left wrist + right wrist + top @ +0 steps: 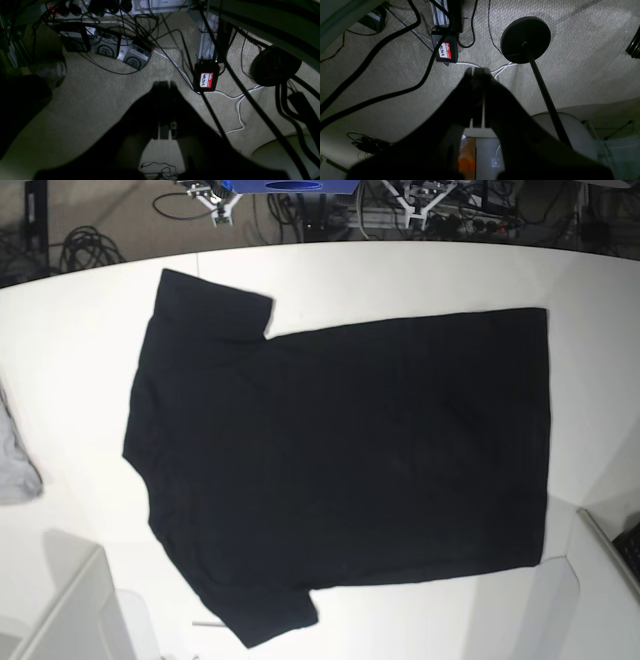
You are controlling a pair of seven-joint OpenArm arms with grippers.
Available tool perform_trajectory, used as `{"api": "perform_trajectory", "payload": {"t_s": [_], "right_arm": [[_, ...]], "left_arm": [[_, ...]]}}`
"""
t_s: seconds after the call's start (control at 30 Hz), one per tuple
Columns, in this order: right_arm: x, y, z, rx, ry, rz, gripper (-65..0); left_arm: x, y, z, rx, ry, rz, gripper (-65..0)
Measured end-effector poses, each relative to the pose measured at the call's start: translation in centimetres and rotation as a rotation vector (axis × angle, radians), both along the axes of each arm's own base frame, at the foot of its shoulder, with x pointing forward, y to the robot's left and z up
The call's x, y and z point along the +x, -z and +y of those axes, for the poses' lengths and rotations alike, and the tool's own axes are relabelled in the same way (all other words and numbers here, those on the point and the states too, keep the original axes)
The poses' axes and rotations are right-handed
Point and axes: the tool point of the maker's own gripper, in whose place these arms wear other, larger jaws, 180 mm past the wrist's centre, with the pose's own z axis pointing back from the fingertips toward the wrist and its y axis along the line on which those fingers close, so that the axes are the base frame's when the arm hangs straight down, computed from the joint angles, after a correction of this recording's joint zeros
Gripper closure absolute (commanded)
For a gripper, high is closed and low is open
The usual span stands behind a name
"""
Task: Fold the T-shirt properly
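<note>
The large plain black short-sleeved cloth T-shirt is lying flat on the white table, while the left gripper and right gripper are hanging closed and empty above carpet.

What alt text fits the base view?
A black T-shirt lies spread flat on a white table, collar end toward the left, hem toward the right, both sleeves out. A grey cloth sits at the left edge; cables show beyond the table's far edge, and the tips of both arms appear there too.

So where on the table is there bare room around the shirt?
The white table is bare left of the T-shirt, between its collar side and the grey cloth, and along the far edge. Right and near margins are narrow.
</note>
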Motion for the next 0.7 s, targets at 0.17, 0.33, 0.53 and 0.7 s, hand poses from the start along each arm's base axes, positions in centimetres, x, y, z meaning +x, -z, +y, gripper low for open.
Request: {"api": "perform_trajectory", "payload": {"t_s": [0.17,0.33,0.53,0.7], "right_arm": [[0.0,0.0,0.0,0.000,-0.003,0.000,0.0],[0.0,0.0,-0.1,-0.007,-0.003,-0.001,0.0],[0.0,0.0,-0.2,-0.008,-0.003,0.000,0.0],[-0.5,-0.1,-0.1,-0.007,-0.003,-0.005,0.0]], "left_arm": [[0.5,0.0,0.0,-0.002,0.003,-0.045,0.0],[-1.1,-0.2,-0.1,-0.004,0.010,-0.042,0.0],[-1.7,-0.2,-0.1,-0.004,0.010,-0.035,0.0],[-1.4,-0.2,-0.1,-0.004,0.014,-0.042,0.0]]}}
